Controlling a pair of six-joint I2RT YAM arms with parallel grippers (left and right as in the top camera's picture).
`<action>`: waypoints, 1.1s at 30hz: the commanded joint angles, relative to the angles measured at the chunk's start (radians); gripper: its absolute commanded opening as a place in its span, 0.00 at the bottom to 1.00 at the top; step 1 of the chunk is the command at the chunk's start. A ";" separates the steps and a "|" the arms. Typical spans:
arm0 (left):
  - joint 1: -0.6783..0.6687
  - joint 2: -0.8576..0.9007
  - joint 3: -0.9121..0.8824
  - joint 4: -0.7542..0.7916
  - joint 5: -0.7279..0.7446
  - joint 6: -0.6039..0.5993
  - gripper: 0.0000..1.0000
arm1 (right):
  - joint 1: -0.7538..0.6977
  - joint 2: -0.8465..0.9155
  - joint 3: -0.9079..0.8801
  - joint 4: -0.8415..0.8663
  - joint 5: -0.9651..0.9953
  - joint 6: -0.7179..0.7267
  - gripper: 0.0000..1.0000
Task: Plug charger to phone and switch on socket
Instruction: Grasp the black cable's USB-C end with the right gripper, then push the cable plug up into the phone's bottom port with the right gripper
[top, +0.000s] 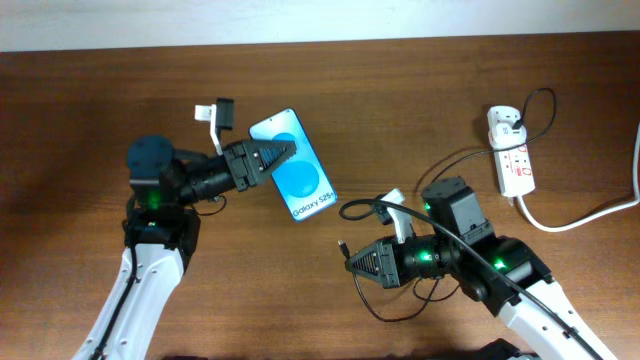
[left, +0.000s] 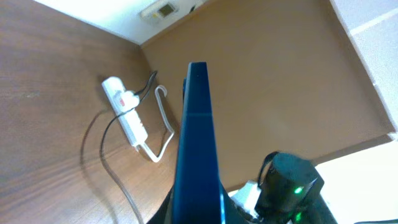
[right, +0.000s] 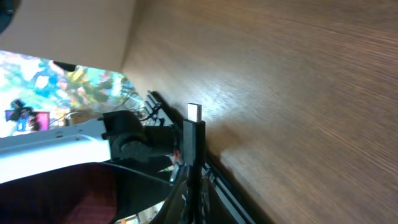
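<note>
The phone (top: 300, 172), blue screen with "Galaxy S25" text, is held off the table by my left gripper (top: 272, 156), which is shut on its upper end. In the left wrist view the phone (left: 196, 143) shows edge-on between the fingers. My right gripper (top: 358, 264) is shut on the charger's black connector (right: 194, 134), whose metal tip points away from the fingers. The charger's thin black cable (top: 455, 160) runs to a white plug adapter (top: 507, 123) sitting in the socket (top: 514, 160), a white power strip at the far right.
A thick white cord (top: 590, 212) leaves the socket toward the right edge. The socket and cords also show in the left wrist view (left: 127, 115). A small white and black part (top: 215, 113) sits behind the left gripper.
</note>
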 joint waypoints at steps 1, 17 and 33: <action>0.003 -0.008 0.021 0.031 -0.009 -0.194 0.00 | 0.032 -0.001 -0.004 0.110 -0.054 -0.035 0.04; 0.003 -0.008 0.021 0.023 0.075 -0.211 0.00 | 0.056 0.000 -0.004 0.370 -0.112 -0.058 0.04; 0.003 -0.008 0.021 0.024 0.124 -0.212 0.00 | 0.055 0.000 -0.004 0.344 -0.060 -0.023 0.04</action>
